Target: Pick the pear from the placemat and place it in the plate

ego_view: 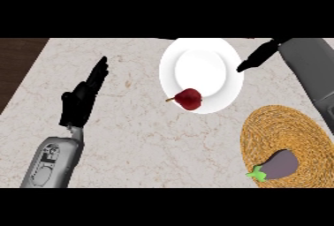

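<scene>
Left hand (pixel 81 99) at view's left, open, fingers straight and pointing up and slightly right, thumb apart at the side. Grey left forearm (pixel 53 161) rising from lower edge. Right hand (pixel 259 56) at upper right, fingers straight, stretched down-left. Grey right forearm (pixel 312 66) entering along the right edge.

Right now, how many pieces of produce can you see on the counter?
2. A dark red pear lies on the near rim of the white plate, and an eggplant sits on the woven placemat at right. Nothing seems hidden.
</scene>
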Available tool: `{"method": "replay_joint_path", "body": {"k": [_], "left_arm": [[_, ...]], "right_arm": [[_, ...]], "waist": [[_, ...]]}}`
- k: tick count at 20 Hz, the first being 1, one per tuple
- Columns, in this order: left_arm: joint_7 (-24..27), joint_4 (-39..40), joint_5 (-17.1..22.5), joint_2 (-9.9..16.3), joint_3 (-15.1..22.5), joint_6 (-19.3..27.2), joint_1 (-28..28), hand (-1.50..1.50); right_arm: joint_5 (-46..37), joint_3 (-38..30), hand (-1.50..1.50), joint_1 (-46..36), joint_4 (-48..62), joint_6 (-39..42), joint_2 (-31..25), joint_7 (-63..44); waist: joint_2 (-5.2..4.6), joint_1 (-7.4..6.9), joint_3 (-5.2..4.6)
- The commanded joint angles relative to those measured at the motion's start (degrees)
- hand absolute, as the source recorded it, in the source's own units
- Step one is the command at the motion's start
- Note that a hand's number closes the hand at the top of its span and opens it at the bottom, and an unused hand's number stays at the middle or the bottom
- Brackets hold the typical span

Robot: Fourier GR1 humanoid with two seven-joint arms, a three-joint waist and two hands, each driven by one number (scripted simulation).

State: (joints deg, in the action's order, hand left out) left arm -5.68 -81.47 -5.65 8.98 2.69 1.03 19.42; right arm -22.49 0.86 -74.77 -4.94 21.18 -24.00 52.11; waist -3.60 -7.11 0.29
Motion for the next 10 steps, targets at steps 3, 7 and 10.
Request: {"method": "replay_joint_path", "body": {"k": [3,7,10], "left_arm": [[-0.31,-0.23,-0.27,-0.67,0.86,-0.14,1.08,0.0],[-0.29,0.15,0.1,-0.31,0.32,-0.47,1.43,0.0],[-0.48,-0.59,-0.05,-0.21,0.91,-0.99,1.88,0.0]], "right_arm": [[0.15,0.05,-1.5,0.64,-0.52,8.88,-4.23,6.05],[0.86,-0.37,-1.5,0.93,-0.6,10.2,-5.12,5.4],[1.11,-0.39,-1.5,1.43,-0.94,9.75,-5.1,5.15]], "waist": [[-0.81,-0.86,0.14],[-1.03,-1.35,0.14],[-1.09,-2.08,0.22]]}}
